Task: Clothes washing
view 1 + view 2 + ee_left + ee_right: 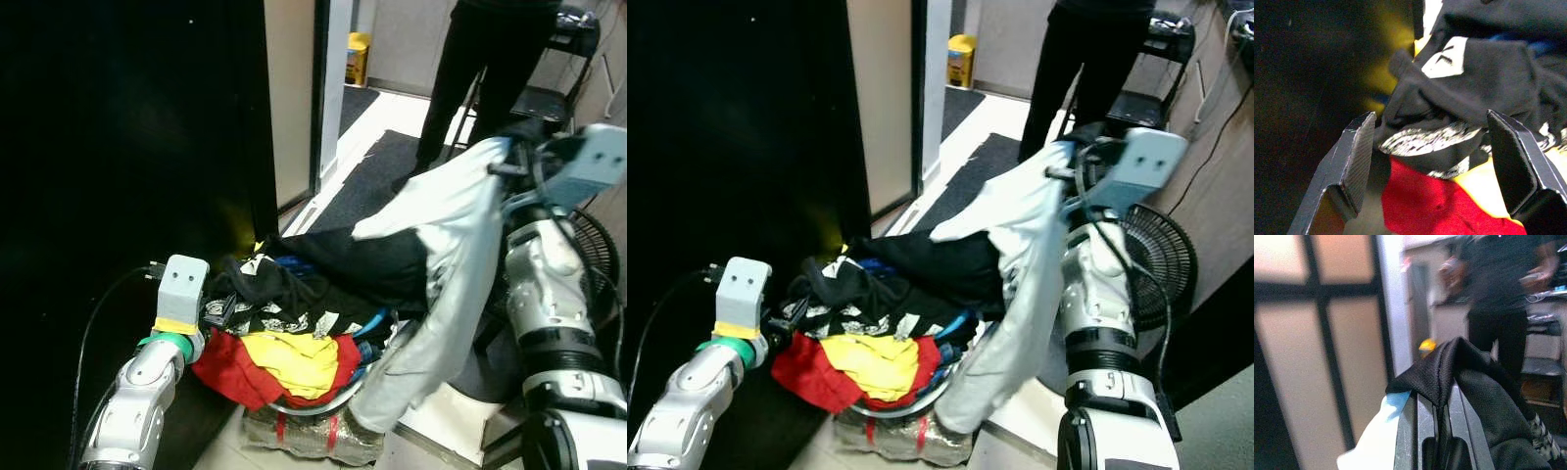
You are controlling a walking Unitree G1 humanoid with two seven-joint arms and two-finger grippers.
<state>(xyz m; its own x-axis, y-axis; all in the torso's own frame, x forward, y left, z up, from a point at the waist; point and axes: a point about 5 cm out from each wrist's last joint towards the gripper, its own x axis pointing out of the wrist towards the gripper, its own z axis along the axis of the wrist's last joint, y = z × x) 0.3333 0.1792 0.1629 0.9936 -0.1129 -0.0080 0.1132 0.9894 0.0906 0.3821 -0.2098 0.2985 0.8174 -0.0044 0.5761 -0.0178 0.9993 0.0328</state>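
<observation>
From the head cameras, this looks like the sorting/pulling-out stage of the wash. The right gripper (1058, 171) is raised high with a black garment (377, 259) pinched in it, and a white garment (441, 284) is hanging from that gripper, down toward the floor. The laundry basket (313, 416) sits low in front, piled over its rim: a red and yellow shirt (284, 362) on top, a black printed shirt (260, 294) behind it, something blue (367, 328) at the side. A person (490, 59) stands back by a doorway, a fan (1161, 259) just beside the right arm.

Left wrist view: the left gripper (1442, 166) is spread wide with nothing in it, hovering just over the black printed shirt where it meets the red cloth.

Right wrist view: the fingers are squeezed together on a fold of black fabric (the white one shows beside it, not clearly clamped).

Next move, I'd guess, is lifting the black piece clear so it stops dragging the pile, then getting it to the washer, with the left possibly steadying the heap.
</observation>
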